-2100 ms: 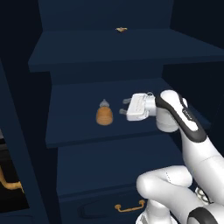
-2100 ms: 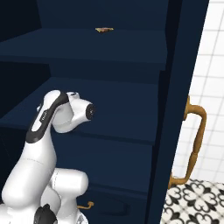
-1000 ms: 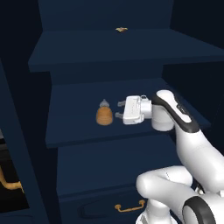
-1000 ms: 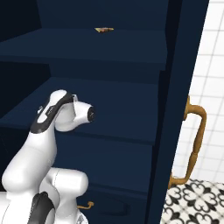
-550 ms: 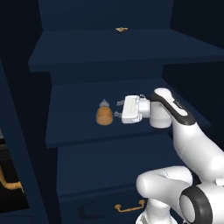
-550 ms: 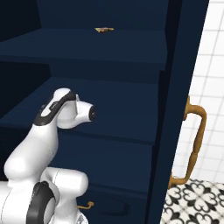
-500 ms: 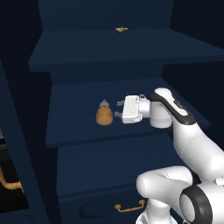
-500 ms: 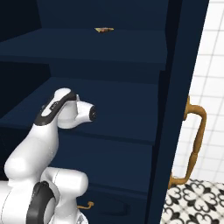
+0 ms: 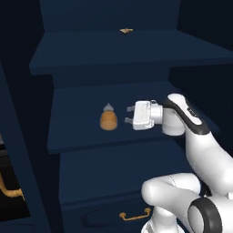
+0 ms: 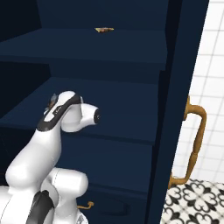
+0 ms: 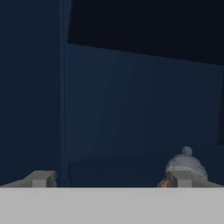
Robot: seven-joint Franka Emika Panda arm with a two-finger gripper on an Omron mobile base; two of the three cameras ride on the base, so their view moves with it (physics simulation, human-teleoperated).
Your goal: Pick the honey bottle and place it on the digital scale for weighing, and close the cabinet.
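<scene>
step: approach to grasp, honey bottle not yet held
honey bottle: upright on the middle shelf of the cabinet, centre of the left base view; grey cap up; in the hand view its cap sits at lower right, just behind one fingertip
gripper: spread wide, nothing between the jaws, pointing sideways at the bottle from frame right; tips just beside it, a small gap left, no contact
change: over the last two seconds the gripper has crept leftward toward the bottle, then back a little to the right; bottle itself has not moved; jaws stayed wide throughout; base views unchanged, so the base is parked
meaning: reach nearly done, but the bottle looks off-centre in the hand view, toward one finger, so likely a small sideways correction before closing; risk of nudging or tipping the bottle if a fingertip hits it first
cabinet door: open, brass handle at right of the right base view; closing not started
other: small brown item on the upper shelf, top centre, untouched
remaining: grasp, lift out, place on scale, shut cabinet
</scene>
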